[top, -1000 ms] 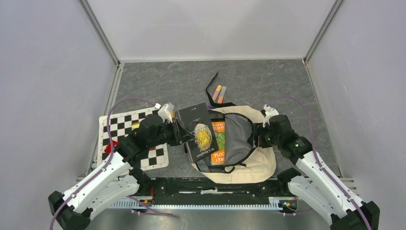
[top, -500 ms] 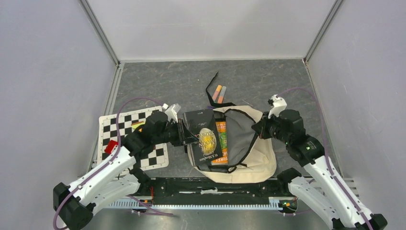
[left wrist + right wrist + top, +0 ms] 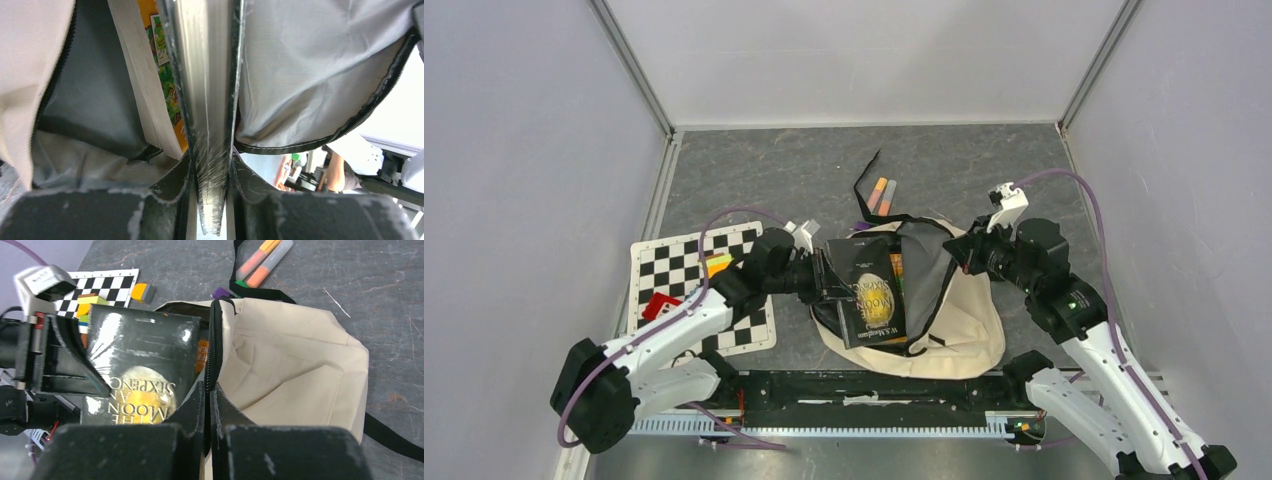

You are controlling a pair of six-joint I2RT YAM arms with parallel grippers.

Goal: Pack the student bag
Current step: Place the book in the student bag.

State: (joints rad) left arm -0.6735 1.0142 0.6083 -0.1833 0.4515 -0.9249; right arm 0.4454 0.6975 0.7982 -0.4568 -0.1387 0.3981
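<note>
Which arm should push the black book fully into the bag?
The left arm: its jaws clamp the black book, partly inside the student bag. The right arm's jaws pinch the zipper edge, holding it open.

You're looking at matt cream woven cloth on the student bag (image 3: 290, 365). Its grey lining (image 3: 310, 65) is smoother, with a faint sheen. In the bag's mouth the black book (image 3: 140, 350) has a glossy, glare-catching cover, and the orange book (image 3: 145, 85) beside it shows a matt paper page block. The left gripper (image 3: 210, 200) has matt black fingers (image 3: 90, 215), scuffed pale at the edges. Under the bag, the table (image 3: 774, 170) looks like dull, grey-veined stone.
</note>
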